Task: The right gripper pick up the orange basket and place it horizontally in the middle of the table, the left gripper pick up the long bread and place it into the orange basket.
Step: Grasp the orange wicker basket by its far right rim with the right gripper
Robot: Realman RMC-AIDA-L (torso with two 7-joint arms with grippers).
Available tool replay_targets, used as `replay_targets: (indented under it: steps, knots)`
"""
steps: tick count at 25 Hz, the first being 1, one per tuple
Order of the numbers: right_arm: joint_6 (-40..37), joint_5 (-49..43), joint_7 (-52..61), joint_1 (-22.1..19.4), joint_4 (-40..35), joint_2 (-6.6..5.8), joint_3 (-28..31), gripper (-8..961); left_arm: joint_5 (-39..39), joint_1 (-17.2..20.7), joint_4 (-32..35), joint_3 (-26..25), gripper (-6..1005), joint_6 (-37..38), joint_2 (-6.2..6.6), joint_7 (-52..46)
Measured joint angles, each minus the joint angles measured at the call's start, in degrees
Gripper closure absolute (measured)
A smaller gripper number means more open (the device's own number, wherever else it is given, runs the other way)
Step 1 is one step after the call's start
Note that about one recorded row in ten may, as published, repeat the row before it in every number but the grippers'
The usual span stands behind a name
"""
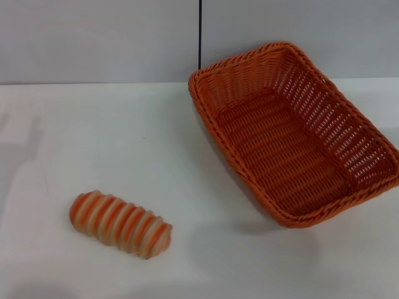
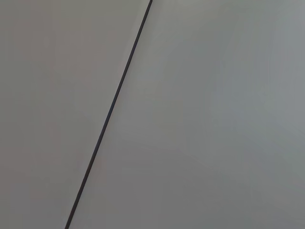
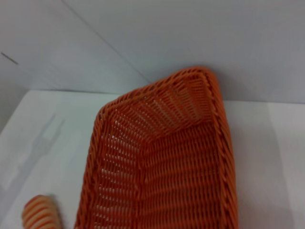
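Note:
The orange basket (image 1: 293, 140) is at the right of the white table (image 1: 124, 143), its long axis running diagonally from the back centre to the right edge, and it is empty. A shadow lies under its near left side. In the right wrist view the orange basket (image 3: 167, 157) takes up the lower middle of the picture. The long bread (image 1: 120, 224) lies striped side up at the front left, well apart from the basket, and one end of the long bread (image 3: 40, 212) shows in the right wrist view. Neither gripper shows in any view.
A grey wall with a thin black vertical seam (image 1: 200, 34) stands behind the table. The left wrist view shows only that wall and the seam (image 2: 112, 107).

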Motion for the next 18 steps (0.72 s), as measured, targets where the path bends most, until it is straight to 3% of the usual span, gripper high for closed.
replay_targets:
  steps: [9,18]
  knots:
    - [-7.3,-0.1,-0.2,2.9,-5.3,0.44,-5.7,327,0.0,0.3,0.1,0.0,324,0.3,-0.08,0.0]
    - [-12.1,0.3,-0.9,2.8,-5.6,3.24,-6.0,327,0.0,0.3,0.2,0.0,324,0.3,-0.09,0.0]
